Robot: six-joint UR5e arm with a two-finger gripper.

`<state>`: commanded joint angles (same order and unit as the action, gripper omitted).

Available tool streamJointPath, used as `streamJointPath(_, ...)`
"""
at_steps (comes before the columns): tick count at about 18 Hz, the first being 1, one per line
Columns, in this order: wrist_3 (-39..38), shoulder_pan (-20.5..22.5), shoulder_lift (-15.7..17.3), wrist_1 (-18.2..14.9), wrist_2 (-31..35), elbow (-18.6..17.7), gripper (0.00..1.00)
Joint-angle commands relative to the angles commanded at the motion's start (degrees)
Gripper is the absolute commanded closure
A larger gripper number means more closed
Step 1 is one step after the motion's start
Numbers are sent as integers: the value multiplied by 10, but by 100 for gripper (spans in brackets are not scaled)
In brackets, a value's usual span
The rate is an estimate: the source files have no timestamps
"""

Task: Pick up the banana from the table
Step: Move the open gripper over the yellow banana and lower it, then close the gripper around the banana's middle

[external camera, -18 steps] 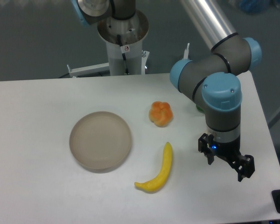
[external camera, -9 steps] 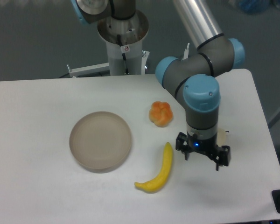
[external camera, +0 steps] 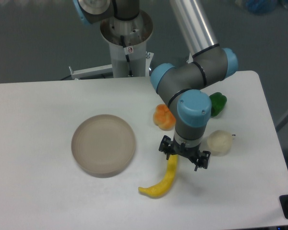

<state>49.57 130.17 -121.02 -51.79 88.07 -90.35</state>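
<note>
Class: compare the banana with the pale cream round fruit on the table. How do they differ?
The banana is long, curved and bright yellow; the pale cream round fruit is stubby and whitish. The banana's upper end sits under the gripper; the cream fruit lies uncovered to its right. Both rest on the white table.

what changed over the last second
The claw swung left from the table's right side to over the upper end of the banana; it has not gripped it. This uncovered a green fruit and a cream fruit. Banana, plate and orange fruit stayed put.
</note>
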Motion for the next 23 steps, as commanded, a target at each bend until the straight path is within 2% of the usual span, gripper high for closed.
streamJointPath(5, -17, -19, -29, 47, -3, -5, 0)
streamJointPath(10, -16, -20, -43, 63, -2, -4, 0)
streamJointPath(20, -14, -24, -57, 65, 0, 2, 0)
streamJointPath(21, -15, -24, -57, 64, -1, 3, 6)
streamJointPath(22, -14, -24, -56, 64, 0, 3, 26)
streamJointPath(23, -12, -24, -56, 64, 0, 3, 35)
